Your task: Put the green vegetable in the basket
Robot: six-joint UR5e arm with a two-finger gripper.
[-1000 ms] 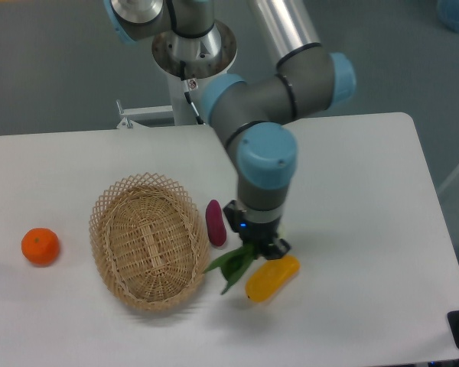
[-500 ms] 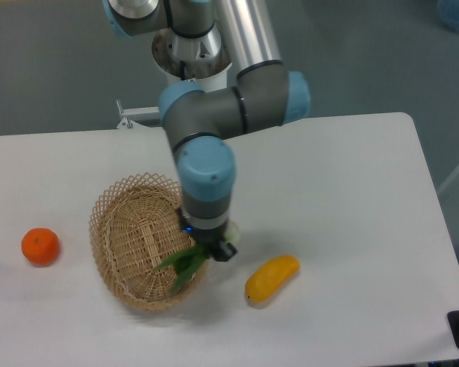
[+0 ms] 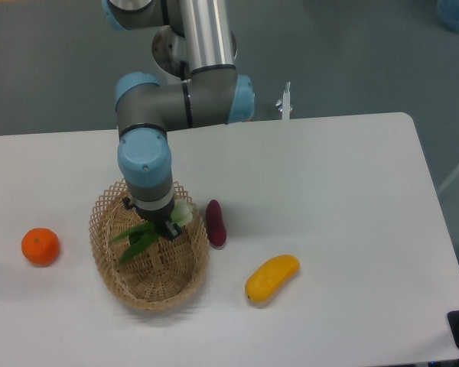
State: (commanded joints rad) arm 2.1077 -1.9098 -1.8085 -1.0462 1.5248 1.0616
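The green vegetable [image 3: 140, 238] hangs over the inside of the basket [image 3: 111, 271], its dark leaves pointing left and its pale stalk end [image 3: 183, 213] toward the right rim. My gripper [image 3: 162, 227] points down over the basket's upper middle and is shut on the green vegetable near its stalk. The arm's wrist hides most of the fingers. Whether the leaves touch the basket floor cannot be told.
A purple eggplant-like piece [image 3: 215, 222] lies just right of the basket. A yellow mango-like fruit [image 3: 271, 277] lies further right and nearer the front. An orange [image 3: 40, 246] sits left of the basket. The arm's base [image 3: 185, 46] stands behind the table.
The arm has swung left, carrying the green vegetable from beside the yellow fruit, over the basket's right rim, to above the basket's inside. The purple piece is uncovered again.
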